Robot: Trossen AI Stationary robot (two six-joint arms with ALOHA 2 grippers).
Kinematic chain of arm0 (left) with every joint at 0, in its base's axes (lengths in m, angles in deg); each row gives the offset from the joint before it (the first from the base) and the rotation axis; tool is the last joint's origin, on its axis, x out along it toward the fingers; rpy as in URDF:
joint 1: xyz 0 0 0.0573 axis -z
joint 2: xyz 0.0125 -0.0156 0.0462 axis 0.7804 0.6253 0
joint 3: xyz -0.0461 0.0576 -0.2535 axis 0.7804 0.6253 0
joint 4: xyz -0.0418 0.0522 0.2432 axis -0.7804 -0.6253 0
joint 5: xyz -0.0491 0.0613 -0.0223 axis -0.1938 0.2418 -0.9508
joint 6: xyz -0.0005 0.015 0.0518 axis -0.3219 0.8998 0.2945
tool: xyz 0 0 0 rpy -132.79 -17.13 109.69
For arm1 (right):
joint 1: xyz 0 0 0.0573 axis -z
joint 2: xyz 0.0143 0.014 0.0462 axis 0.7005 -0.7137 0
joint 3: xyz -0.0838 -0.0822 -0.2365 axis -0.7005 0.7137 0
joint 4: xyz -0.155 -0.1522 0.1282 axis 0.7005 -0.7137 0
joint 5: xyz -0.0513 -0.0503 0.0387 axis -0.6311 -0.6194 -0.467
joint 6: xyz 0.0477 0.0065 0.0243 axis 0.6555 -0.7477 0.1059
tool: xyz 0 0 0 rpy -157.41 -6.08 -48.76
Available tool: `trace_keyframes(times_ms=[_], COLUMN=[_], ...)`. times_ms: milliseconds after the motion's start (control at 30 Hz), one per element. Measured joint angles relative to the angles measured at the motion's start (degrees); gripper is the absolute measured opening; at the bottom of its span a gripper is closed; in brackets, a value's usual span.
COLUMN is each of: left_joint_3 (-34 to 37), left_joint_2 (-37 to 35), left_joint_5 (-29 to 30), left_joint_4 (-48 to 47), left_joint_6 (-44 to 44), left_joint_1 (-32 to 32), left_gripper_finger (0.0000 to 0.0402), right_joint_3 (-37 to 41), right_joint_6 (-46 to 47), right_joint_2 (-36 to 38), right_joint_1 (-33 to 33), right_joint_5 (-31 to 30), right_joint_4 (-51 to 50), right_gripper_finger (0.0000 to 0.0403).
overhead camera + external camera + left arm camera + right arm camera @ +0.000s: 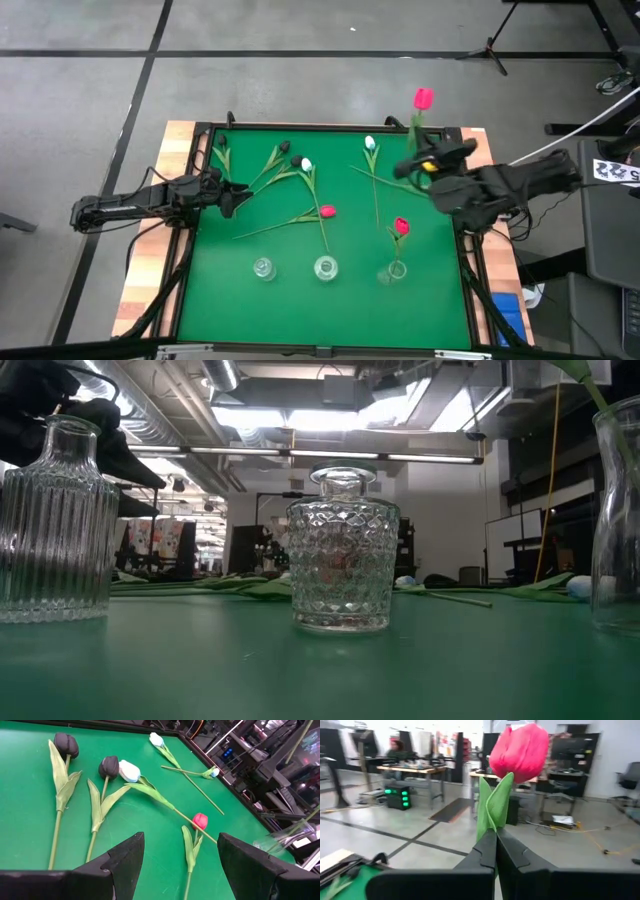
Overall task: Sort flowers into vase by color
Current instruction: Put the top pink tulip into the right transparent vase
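Observation:
My right gripper (420, 152) is shut on a red-pink tulip (423, 98) near the table's far right corner. One red-pink tulip (401, 226) stands with its stem in the right glass vase (397, 270). The middle vase (326, 267) and left vase (263, 268) hold no flowers. Three black tulips (66, 744) (108, 767), white tulips (129, 770) (156, 739) and a red-pink one (200, 821) lie flat on the green mat. My left gripper (180, 865) is open and hovers at the mat's left side. My right gripper pinches the tulip between its two fingers (485, 850) at the leafy stem (492, 805) just below the head (525, 750). The fingers point level toward the table's far side, across the stem. The flower is lifted clear, its head sticking up above the fingertips.
A raised dark frame (330, 128) edges the green mat (300, 300). In the low view the three glass vases (342, 550) stand in a row near the near edge. Another stem (385, 180) lies close under my right gripper. Bare mat shows between vases and flowers.

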Motion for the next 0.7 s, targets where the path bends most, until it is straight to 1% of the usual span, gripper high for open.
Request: trace_keyframes(times_ms=[167, 333, 500, 700], left_joint_3=[0.0, 0.0, 0.0, 0.0], left_joint_2=[0.0, 0.0, 0.0, 0.0], left_joint_5=[0.1, 2.3, 4.8, 5.2], left_joint_4=[0.0, 0.0, 0.1, 0.0], left_joint_6=[-0.6, -2.5, -2.5, -4.4], left_joint_1=[0.0, 0.0, 0.0, 0.0], left_gripper_finger=[0.0246, 0.0246, 0.0246, 0.0246], right_joint_3=[0.0, 0.0, 0.0, 0.0], right_joint_6=[-0.3, -0.4, -0.5, -1.9], right_joint_2=[4.4, 6.3, 6.2, 4.9], right_joint_1=[-7.3, -15.8, -24.7, -35.7], right_joint_5=[-0.1, -0.1, -0.1, -0.1], right_joint_4=[-5.9, -11.4, -12.2, -11.7], right_gripper_finger=[0.0001, 0.0001, 0.0001, 0.0001])
